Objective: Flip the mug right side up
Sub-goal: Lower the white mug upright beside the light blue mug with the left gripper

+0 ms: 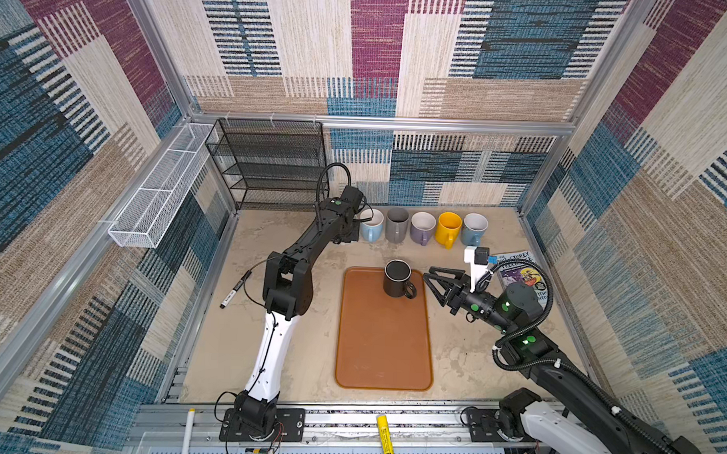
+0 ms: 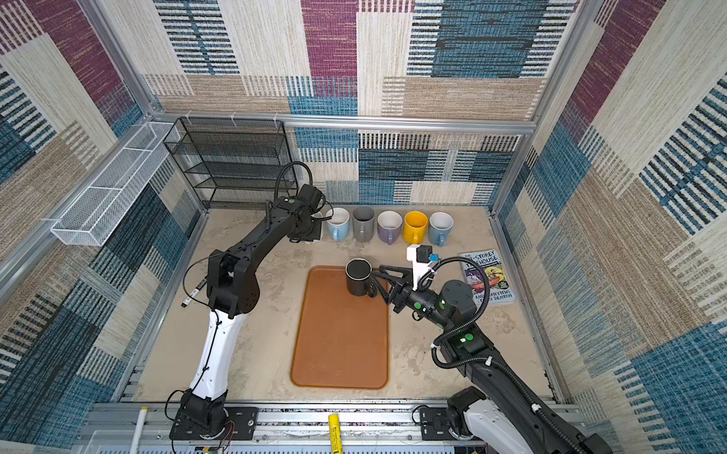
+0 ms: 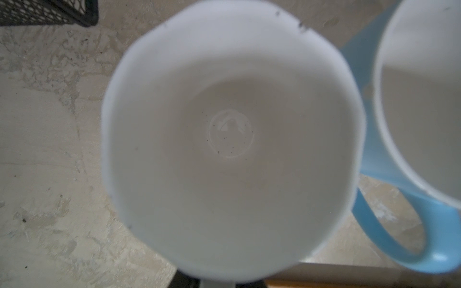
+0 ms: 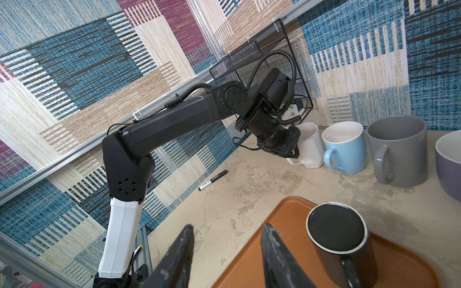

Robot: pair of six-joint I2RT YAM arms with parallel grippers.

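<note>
A black mug (image 1: 397,279) (image 2: 359,277) (image 4: 339,239) stands upside down at the far end of the orange tray (image 1: 384,345) (image 4: 287,217), flat base up, its handle pointing toward my right arm. My right gripper (image 1: 427,272) (image 4: 228,225) is open and empty, well above the mug's height and not touching it. At the back, my left gripper (image 4: 291,155) (image 1: 351,236) is shut on the handle of a white mug (image 4: 310,147) (image 3: 232,139). That mug is mouth up at the left end of the mug row, and the arm mostly hides it in both top views.
Along the back wall stand light blue (image 1: 371,226), grey (image 1: 396,225), lilac (image 1: 422,228), yellow (image 1: 449,229) and blue-grey (image 1: 474,228) mugs, all upright. A book (image 1: 522,275) lies at the right, a black marker (image 1: 234,292) at the left. A black mesh rack (image 1: 268,166) fills the back left corner.
</note>
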